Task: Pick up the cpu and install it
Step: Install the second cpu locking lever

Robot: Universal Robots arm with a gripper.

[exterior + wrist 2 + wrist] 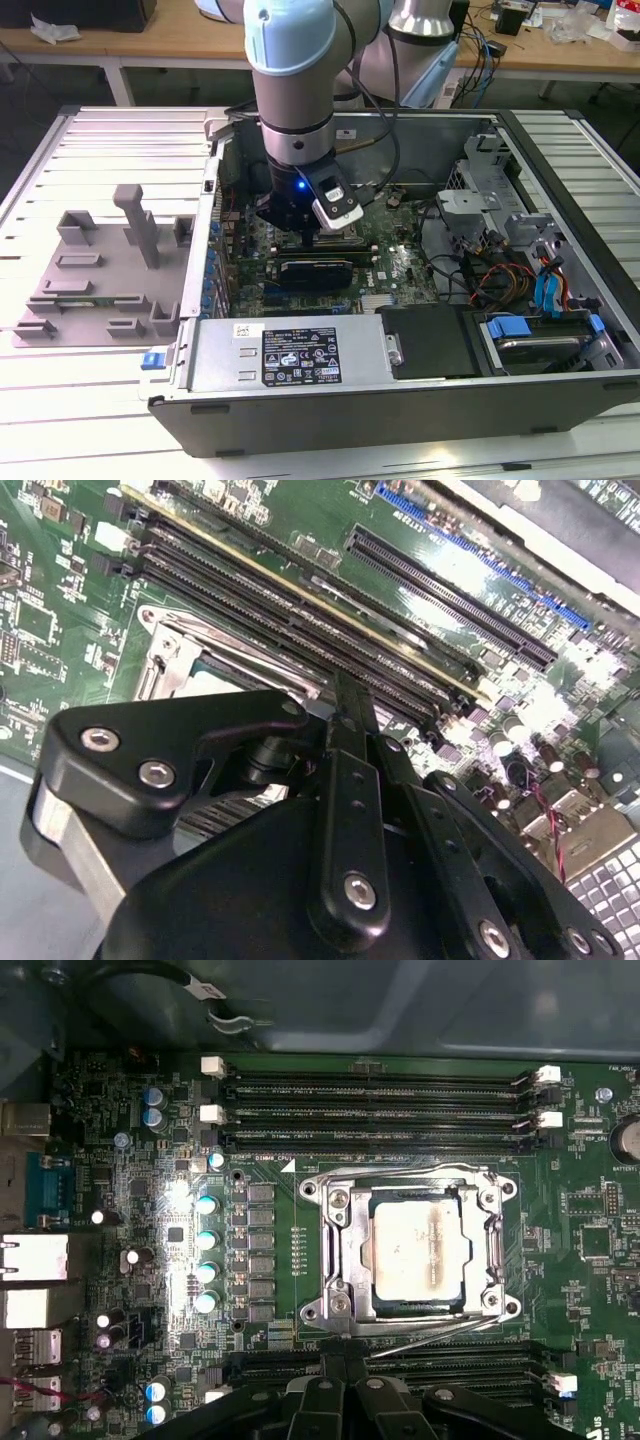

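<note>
Leftmost in the exterior view, a grey plastic tray (100, 270) with upright blocks rests on the slatted bench (60, 400); to its right lies the open computer case (400, 390), and the arm (295, 80) reaches down into its middle, bringing the gripper (300, 232) close above the motherboard (400, 270).

In the first wrist view, the cpu (418, 1250) appears right of centre in the frame, its silver-grey top facing the camera, lying flat within the metal socket frame (335, 1250). The chip is nearly square, so no long axis stands out; its edges run parallel to the memory slots (370, 1110) in the upper part of the frame. The gripper linkage sits at the lower edge of the frame, so the cpu lies just ahead of it, toward the frame's centre.

In the second wrist view, the gripper's black links fill the lower half, with the socket frame partly hidden behind them at left centre. The gripper is together; nothing is seen held in it.
</note>
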